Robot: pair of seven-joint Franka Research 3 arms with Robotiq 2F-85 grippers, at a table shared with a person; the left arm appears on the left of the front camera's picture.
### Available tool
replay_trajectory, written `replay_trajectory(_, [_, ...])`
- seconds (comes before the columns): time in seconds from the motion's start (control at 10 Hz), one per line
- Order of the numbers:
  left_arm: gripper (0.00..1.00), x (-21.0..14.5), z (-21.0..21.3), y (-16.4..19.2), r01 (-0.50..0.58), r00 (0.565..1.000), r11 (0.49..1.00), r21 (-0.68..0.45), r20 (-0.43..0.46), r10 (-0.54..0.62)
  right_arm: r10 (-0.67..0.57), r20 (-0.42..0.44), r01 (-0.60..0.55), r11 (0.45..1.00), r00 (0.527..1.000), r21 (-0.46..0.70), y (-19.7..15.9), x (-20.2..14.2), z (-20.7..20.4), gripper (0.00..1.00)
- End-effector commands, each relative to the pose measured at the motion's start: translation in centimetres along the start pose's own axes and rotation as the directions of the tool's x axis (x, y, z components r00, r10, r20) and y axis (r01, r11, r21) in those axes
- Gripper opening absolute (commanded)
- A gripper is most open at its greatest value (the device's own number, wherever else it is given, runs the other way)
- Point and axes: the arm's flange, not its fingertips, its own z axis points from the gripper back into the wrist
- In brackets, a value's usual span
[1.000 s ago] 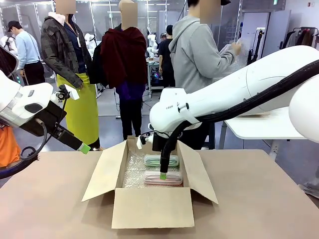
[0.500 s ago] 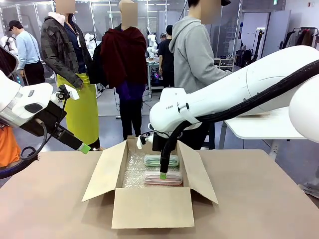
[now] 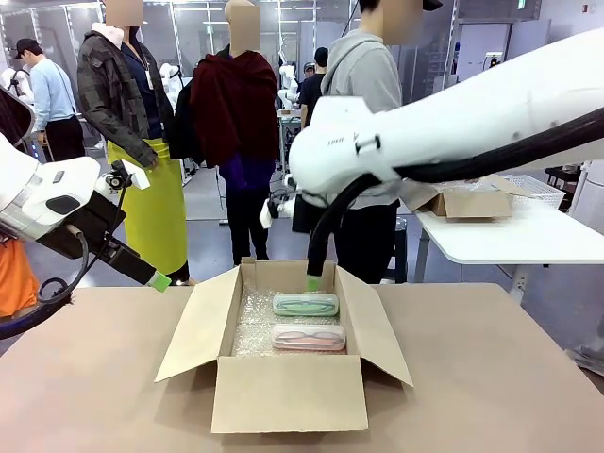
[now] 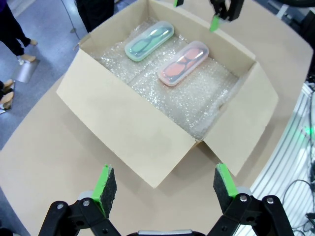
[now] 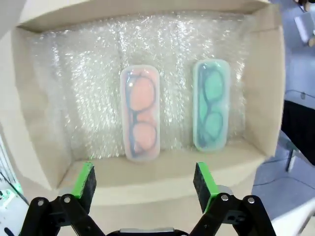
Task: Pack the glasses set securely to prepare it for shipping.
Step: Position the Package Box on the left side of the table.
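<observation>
Currently, down in the open cardboard box [image 3: 288, 392] at mid-worktop [image 3: 491, 377], on a lining of bubble wrap [image 3: 250, 326]: the glasses set, two slim cases lying flat, side by side and parallel, a narrow strip of wrap between them, not touching. Toward the far wall of the box, the mint green case [image 3: 306, 304]; toward the near wall, on the robot's side, the pale pink case [image 3: 309, 337]. Both long axes running left to right across the worktop in the front view, in line with the box's near and far walls, rounded ends toward the two side flaps [image 3: 193, 326]. In the right wrist view, the same axes running up and down the picture, pink on the left, green on the right. Spectacle outlines showing through both translucent lids, lenses in a row along each long axis. Side flaps splayed outward. Over the middle of the box, above the pink one, the right pincer [image 5: 143, 182], fingers pointing down, jaws spread wide, gripping nothing, clear of both cases. Off beyond the box's left flap, above the far left part of the worktop, the left pincer [image 4: 165, 189], tilted toward the box, jaws likewise spread wide and empty. Beyond the far edge of the worktop, a person in a grey hoodie [image 3: 363, 85], standing.
</observation>
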Motion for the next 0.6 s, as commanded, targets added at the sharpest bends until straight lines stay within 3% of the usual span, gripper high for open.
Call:
replay_trajectory(0.0, [1.00,-0.1,0.1,0.1,0.000,1.000,1.000,-0.012,0.007,0.000,-0.080,0.014,0.080,0.997,0.997,0.011,1.6,-2.8,0.5,1.00])
replay_trajectory(0.1, [1.00,-0.1,0.1,0.1,0.000,1.000,1.000,-0.012,0.007,0.000,-0.128,0.027,0.129,0.992,0.991,-0.017,1.8,-4.5,1.7,1.00])
replay_trajectory(0.3, [1.00,-0.1,0.1,0.1,0.000,1.000,1.000,-0.012,0.007,0.000,-0.283,0.139,0.287,0.958,0.949,-0.013,3.4,-10.1,3.4,1.00])
replay_trajectory(0.5, [1.00,-0.1,0.1,0.1,0.000,1.000,1.000,-0.012,0.007,0.000,-0.475,0.288,0.493,0.870,0.832,0.012,7.0,-18.3,3.3,1.00])
